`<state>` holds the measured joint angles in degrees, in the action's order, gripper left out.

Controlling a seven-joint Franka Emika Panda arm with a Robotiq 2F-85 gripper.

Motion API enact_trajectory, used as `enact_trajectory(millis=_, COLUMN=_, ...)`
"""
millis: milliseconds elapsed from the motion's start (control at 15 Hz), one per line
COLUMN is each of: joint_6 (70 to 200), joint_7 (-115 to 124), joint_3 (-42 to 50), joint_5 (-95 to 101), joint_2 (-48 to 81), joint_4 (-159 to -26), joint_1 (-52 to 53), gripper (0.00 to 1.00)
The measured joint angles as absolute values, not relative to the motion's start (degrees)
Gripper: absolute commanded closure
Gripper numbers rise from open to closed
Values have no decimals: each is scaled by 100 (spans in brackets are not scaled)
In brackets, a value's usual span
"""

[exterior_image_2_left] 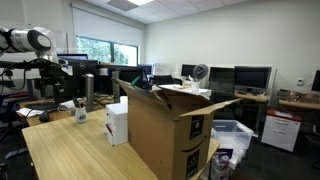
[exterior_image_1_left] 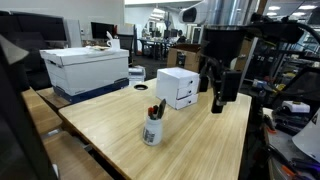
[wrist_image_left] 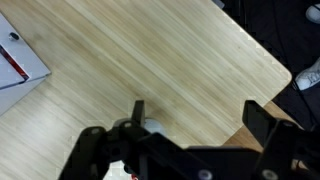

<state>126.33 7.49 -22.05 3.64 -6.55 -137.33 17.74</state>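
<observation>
Wooden bench (exterior_image_1_left: 110, 125) below; my pincer (exterior_image_1_left: 220, 102) hangs spread, empty, just beside white box (exterior_image_1_left: 178, 87).

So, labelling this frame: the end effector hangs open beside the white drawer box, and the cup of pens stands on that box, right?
No: the cup of pens stands on the table in front of the white drawer box, as an exterior view shows. The end effector hangs open beside it.

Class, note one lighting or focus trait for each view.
In an exterior view, the gripper reads as a dark silhouette; in an exterior view, the window is bright and hazy; in the wrist view, the wooden table is evenly lit, slightly soft.
</observation>
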Motion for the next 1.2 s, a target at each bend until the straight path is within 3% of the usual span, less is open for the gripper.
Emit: enact_trajectory(millis=1200, joint_6=13233, joint_7=1446, joint_3=-1692, joint_5=1138, joint_2=870, joint_4=-12335, joint_1=1963, gripper=0)
